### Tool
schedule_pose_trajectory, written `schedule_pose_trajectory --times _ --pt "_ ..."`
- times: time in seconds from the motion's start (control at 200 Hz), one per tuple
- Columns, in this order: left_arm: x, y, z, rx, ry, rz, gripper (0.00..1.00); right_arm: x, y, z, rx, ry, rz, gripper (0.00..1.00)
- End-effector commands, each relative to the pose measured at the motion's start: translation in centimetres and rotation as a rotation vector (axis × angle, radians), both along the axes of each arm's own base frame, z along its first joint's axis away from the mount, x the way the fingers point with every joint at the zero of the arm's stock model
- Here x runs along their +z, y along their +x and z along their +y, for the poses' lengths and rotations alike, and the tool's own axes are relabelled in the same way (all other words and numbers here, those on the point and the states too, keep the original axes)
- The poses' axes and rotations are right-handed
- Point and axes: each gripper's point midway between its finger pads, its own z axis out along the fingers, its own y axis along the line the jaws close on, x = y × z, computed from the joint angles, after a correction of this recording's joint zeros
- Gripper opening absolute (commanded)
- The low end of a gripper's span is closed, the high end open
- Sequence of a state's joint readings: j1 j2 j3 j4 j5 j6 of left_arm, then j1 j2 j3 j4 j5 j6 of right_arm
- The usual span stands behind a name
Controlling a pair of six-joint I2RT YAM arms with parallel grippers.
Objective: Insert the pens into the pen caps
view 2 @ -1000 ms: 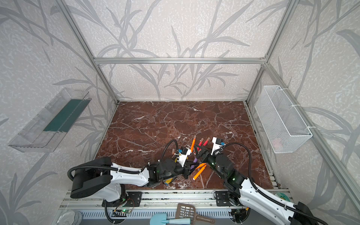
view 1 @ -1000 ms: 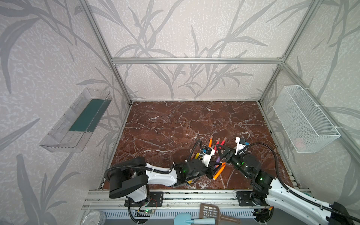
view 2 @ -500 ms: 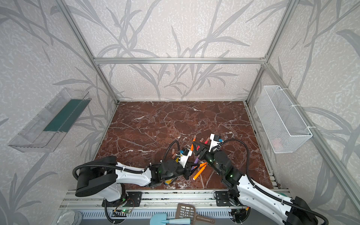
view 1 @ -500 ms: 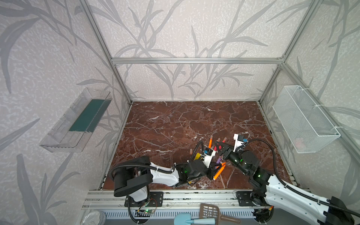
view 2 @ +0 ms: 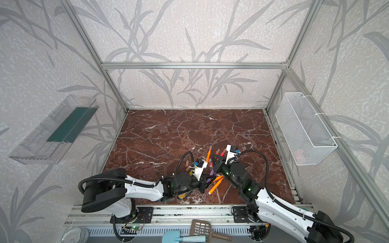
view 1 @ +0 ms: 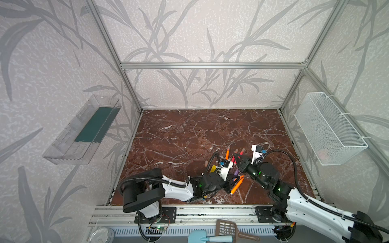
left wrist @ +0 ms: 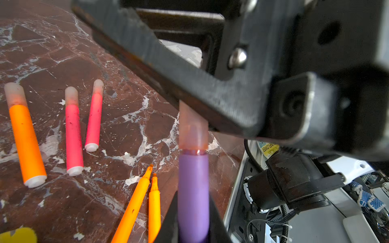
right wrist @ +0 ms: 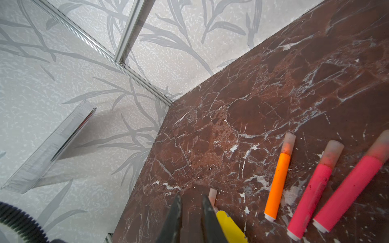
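leaf-patterned walls close in a brown marbled table, and both arms meet low over its front edge. the left hand is pinching the purple pen by its barrel. the right hand has its fingers drawn close. in the left wrist view they seem to pinch the far end of the pinkish cap on that pen's tip, though the contact is hidden behind a finger. the cap's rim lies at the barrel's shoulder, so the step in hand looks like pressing this cap home. beside them on the table lie a capped orange pen and two capped pink pens, side by side. nearer the left hand, two bare orange pens lie with their tips close together. the next move likely calls for a straight push along the pen's line with both grips firm. after that the cap can be let go and the pen laid with the finished ones. a yellow shovel lies by the left hand, with a loose cap at its edge for one of the orange pens.
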State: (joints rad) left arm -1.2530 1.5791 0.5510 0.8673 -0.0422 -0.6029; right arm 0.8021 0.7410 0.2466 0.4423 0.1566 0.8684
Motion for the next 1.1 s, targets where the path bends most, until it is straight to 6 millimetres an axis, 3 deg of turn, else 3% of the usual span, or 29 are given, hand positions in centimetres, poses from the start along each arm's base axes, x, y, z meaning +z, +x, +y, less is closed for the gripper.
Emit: schedule_pose_trajectory --times 0.0,0.095,0.435,0.555,0.77,0.92,1.095 --pt "1.3 0.4 0.3 0.031 -0.020 -0.021 0.00 1.2 -0.3 0.7 0.038 0.020 -0.025 0.06" --pt "2.1 1.0 0.8 0.052 -0.027 -0.028 0.00 0.7 -0.5 0.9 0.055 0.022 -0.020 0.00" --pt "7.1 3.7 2.0 0.058 -0.083 -0.038 0.00 -0.3 -2.4 2.6 0.123 0.001 -0.068 0.00" --pt "8.8 5.3 2.9 0.145 0.002 -0.125 0.00 -1.6 -2.7 3.1 0.115 -0.005 0.010 0.00" --pt "10.3 8.8 4.5 0.336 0.150 -0.269 0.00 -3.1 -3.7 5.3 0.151 0.028 0.136 0.00" --pt "10.5 9.2 4.6 0.351 0.169 -0.282 0.00 -3.2 -4.7 6.6 0.197 0.022 0.144 0.00" --pt "11.0 9.0 5.0 0.244 0.067 -0.208 0.00 -2.1 -5.4 6.6 0.230 0.025 -0.007 0.00"
